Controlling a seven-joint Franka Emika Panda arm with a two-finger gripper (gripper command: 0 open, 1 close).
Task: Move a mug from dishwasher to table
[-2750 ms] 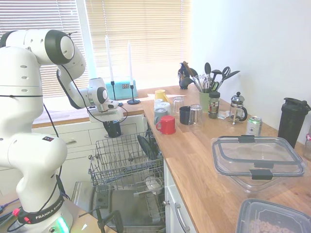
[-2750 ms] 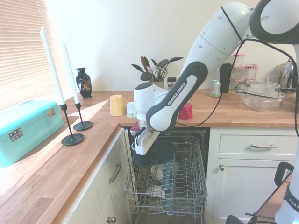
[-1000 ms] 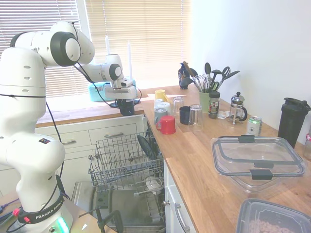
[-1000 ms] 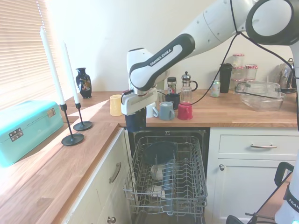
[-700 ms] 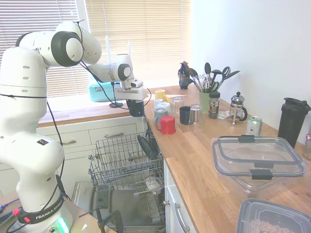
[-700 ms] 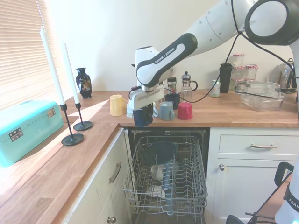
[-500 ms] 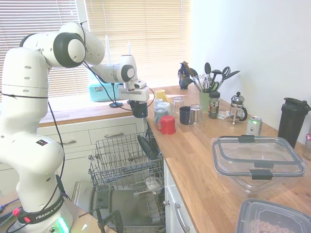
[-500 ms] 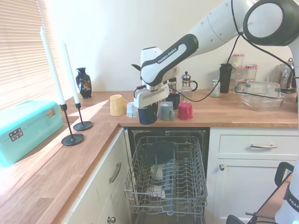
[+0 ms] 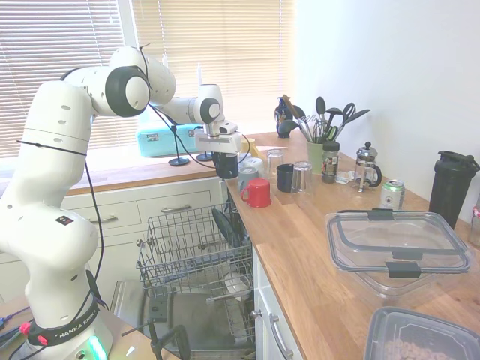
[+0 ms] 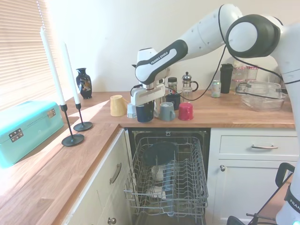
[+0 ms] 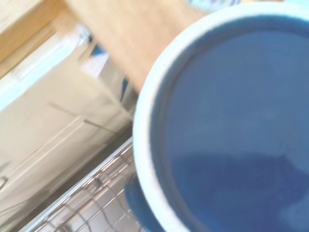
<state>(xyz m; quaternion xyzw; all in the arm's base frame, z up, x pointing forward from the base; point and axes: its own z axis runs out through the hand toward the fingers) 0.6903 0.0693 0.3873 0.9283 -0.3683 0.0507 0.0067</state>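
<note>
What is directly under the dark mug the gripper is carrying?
The mug hangs from the gripper at the front edge of the wooden table, beside a grey-blue mug. Whether its base touches the wood cannot be told. Below that edge is the open dishwasher.

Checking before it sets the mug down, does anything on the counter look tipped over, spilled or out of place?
Nothing is spilled or broken. The small yellow mug stands on the wooden countertop, and the red mug seems to stand upside down.
</note>
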